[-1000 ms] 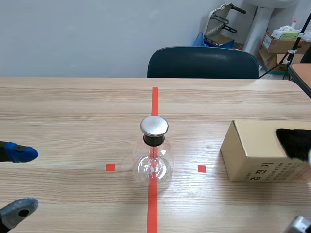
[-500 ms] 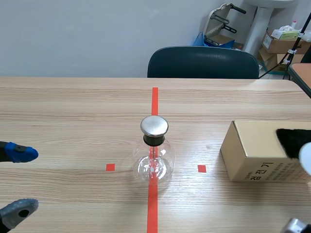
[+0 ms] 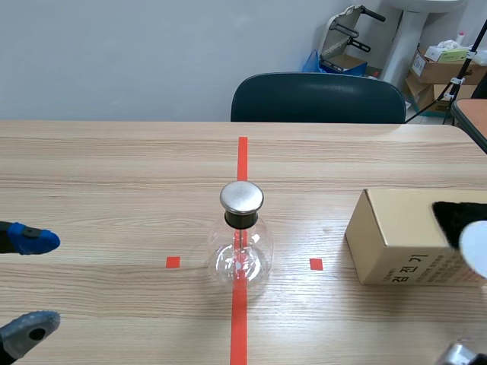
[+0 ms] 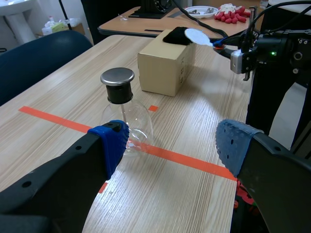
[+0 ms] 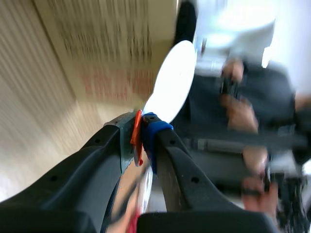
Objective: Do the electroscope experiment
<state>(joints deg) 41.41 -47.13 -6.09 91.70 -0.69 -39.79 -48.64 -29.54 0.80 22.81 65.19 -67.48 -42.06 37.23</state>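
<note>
The electroscope [image 3: 242, 237], a clear glass flask with a round metal cap, stands on the red tape line at mid-table. My right gripper [image 5: 141, 128] is shut on the orange-red handle [image 5: 137, 138] of a white disc [image 5: 170, 82]. It holds the disc [image 3: 475, 248] over the tan cardboard box [image 3: 403, 239], beside a black cloth [image 3: 459, 220] lying on the box top. My left gripper [image 4: 172, 145] stands open at the table's left side, short of the electroscope [image 4: 121, 104], with nothing between its blue pads [image 4: 112, 143].
A dark chair [image 3: 318, 97] stands behind the far table edge. Boxes and gear [image 3: 441, 61] fill the back right corner. The right arm [image 4: 272, 48] is seen from the left wrist view beyond the box [image 4: 167, 65].
The white disc has come into the scene view at the right edge and edged left over the box. The left gripper and the electroscope have not moved.
</note>
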